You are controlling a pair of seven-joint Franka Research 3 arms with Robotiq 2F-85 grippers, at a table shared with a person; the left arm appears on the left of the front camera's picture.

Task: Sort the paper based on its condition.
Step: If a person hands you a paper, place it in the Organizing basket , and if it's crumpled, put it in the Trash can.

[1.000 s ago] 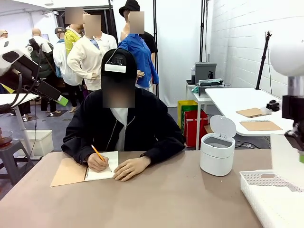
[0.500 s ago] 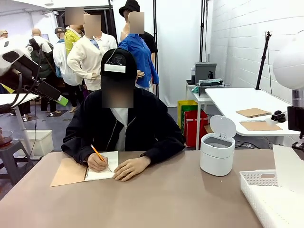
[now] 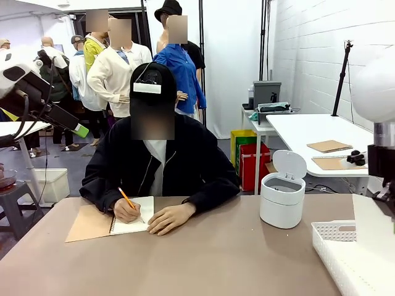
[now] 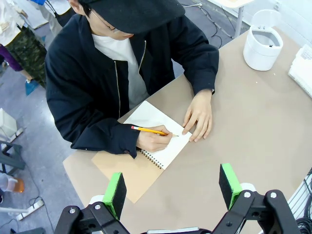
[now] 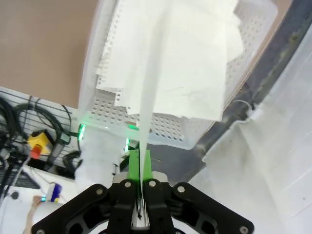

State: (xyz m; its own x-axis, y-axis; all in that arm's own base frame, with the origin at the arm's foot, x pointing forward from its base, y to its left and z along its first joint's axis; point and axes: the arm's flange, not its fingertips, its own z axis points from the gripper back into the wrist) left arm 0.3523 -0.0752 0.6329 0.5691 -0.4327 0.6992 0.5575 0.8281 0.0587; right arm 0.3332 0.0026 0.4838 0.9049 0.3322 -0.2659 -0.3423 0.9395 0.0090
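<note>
My right gripper [image 5: 140,171] is shut on a white paper sheet [image 5: 149,92], seen edge-on and hanging over the white perforated basket [image 5: 91,92]. Several more white sheets [image 5: 185,53] lie in that basket. In the front view the held sheet [image 3: 372,225] hangs at the right edge above the basket [image 3: 333,237]. My left gripper [image 4: 172,187] is open with nothing between its fingers, high over the table's left side [image 3: 78,130]. Below it the person writes with a pencil [image 4: 148,130] in a spiral notebook [image 4: 168,148].
A white lidded bin [image 3: 282,197] stands open on the table, left of the basket. The person's two hands [image 3: 166,217] rest on the notebook [image 3: 133,217] at the far left. The brown tabletop [image 3: 216,259] lies bare in the middle and front.
The held sheet has sunk a little toward the basket at the right edge, and the right arm has shifted slightly. The left arm and the person have stayed put.
</note>
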